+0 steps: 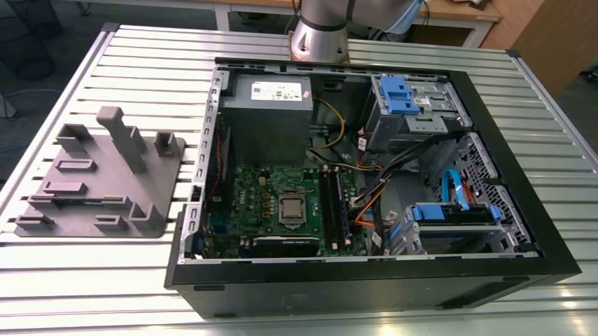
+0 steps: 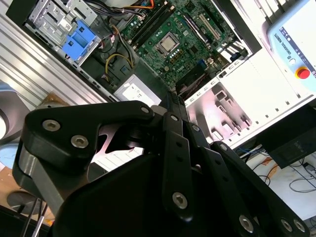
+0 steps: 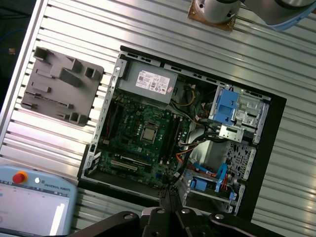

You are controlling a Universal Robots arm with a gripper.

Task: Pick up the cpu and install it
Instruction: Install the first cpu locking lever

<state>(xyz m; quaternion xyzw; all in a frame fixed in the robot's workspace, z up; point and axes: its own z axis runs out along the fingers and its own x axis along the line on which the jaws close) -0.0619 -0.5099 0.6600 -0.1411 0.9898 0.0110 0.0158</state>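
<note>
Ribbed aluminium surface carrying an open black desktop computer case and, on the exterior view's left, a grey plastic fixture block; the small square silvery-grey cpu already lies in the socket of the green motherboard, also seen in both wrist views. The black gripper hangs high above the case with its fingers drawn together on nothing, so good practice is judged to be checking that the chip lies flat and square. Printed labels on the grey power supply are too small to read.
</note>
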